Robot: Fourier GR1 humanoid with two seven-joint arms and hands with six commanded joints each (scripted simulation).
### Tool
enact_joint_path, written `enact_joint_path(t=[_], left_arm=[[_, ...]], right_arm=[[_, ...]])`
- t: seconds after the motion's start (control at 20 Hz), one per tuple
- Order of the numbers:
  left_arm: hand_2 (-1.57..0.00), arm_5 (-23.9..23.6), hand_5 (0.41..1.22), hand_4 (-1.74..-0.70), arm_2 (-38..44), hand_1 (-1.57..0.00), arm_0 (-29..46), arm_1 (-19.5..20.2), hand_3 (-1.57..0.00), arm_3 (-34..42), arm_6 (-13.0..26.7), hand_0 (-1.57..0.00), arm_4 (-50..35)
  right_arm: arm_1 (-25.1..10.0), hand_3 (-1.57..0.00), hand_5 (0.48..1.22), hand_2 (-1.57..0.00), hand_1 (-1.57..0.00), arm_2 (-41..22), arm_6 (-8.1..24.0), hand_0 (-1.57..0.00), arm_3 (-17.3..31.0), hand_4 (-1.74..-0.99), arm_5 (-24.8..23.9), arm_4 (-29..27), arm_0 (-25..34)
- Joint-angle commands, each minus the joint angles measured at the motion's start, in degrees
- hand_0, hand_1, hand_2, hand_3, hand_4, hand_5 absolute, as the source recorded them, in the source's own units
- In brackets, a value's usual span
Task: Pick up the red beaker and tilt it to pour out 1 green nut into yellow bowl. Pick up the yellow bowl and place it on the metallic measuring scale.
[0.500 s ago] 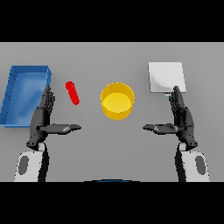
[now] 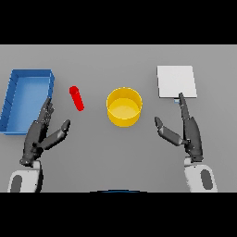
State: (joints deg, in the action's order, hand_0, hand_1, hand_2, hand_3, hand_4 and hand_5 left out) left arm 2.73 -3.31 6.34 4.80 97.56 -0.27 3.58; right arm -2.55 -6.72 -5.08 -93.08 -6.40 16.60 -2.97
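— Both hands have tilted since a moment ago: the left hand point(image 2: 40, 135) leans toward the upper right, the right hand point(image 2: 185, 129) toward the upper left.
— Holding anything?
— No, fingers straight on both, released. Left sits lower left, right sits lower right, fingertip close to the scale.
— And on the counter point(image 2: 115, 157)?
— Yellow bowl point(image 2: 124, 107) in the middle, red beaker point(image 2: 77, 98) standing just left of it. Farther back, blue tray point(image 2: 9, 99) at left, metallic scale point(image 2: 176, 81) upper right.
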Motion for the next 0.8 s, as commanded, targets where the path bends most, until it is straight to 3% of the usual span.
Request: enact_joint_path(t=[0.0, 0.25, 0.35, 0.45, 0.75], left_arm=[[0.0, 0.1, 0.599, -1.16, -0.2, 0.0, 0.4, 0.4, 0.0, 1.2, 0.9, 0.0, 0.1], [0.0, 0.0, 0.602, -1.16, -1.6, 0.0, 0.0, 0.7, 0.0, 1.0, 2.9, 0.0, 2.3], [0.0, -0.4, 0.605, -1.17, -2.0, 0.0, -2.3, 0.0, 0.0, -2.8, 2.2, 0.0, 3.7], [0.0, -0.9, 0.615, -1.21, -1.4, 0.0, -5.3, -0.2, 0.0, -6.7, 0.7, 0.0, 4.3], [0.0, -2.6, 0.65, -1.25, -0.1, 0.0, -14.1, -1.0, 0.0, -18.5, -1.3, 0.0, 6.4]], right_arm=[[0.3, 0.0, 0.59, 0.0, 0.0, -0.7, 1.0, 0.0, -0.8, -1.159, -0.2, 1.0, -0.4], [0.4, 0.0, 0.603, 0.0, 0.0, -0.9, 1.9, 0.0, -2.6, -1.199, 0.7, 0.0, -1.3], [0.4, 0.0, 0.611, 0.0, 0.0, -0.7, 1.0, 0.0, -3.1, -1.224, 2.0, -1.7, -1.6], [0.0, 0.0, 0.623, 0.0, 0.0, -0.9, 2.3, 0.0, -3.1, -1.236, 1.7, -0.6, -0.8], [0.0, 0.0, 0.634, 0.0, 0.0, -0.7, 0.0, 0.0, -3.7, -1.28, 2.8, -2.4, -2.1]])
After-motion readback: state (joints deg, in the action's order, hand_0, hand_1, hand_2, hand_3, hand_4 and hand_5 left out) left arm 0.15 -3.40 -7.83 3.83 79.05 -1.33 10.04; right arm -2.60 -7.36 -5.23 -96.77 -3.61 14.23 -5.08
